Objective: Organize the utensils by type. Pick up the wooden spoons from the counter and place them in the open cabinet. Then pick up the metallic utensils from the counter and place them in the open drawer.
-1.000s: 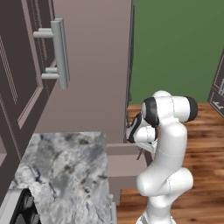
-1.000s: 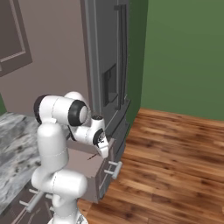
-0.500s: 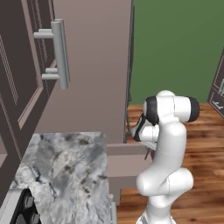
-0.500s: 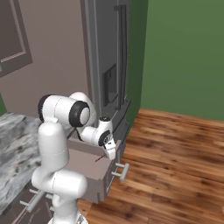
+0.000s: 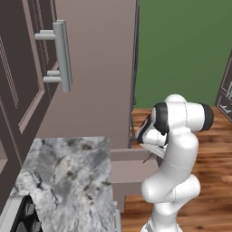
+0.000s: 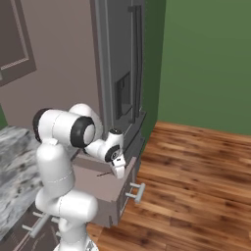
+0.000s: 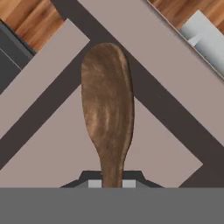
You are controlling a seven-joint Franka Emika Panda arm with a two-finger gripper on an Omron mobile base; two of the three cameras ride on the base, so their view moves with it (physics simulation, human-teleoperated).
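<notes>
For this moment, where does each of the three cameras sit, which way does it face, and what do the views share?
Left base view: behind the arm to its left, facing forward and down over the counter and open drawer; the arm rises at lower right.
Right base view: behind to its right, facing the drawer and wood floor; the arm at lower left.
Hand view: on the hand, looking along the gripper, shut on a wooden spoon over the drawer.
Shared: all three show the drawer.

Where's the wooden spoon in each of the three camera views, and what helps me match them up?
Left base view: thin dark handle sliver beside the arm, over the open drawer.
Right base view: thin dark line just left of the pincer, above the drawer.
Hand view: spoon at centre, bowl upward, handle at the bottom.
Shared landmark: the open drawer.
</notes>
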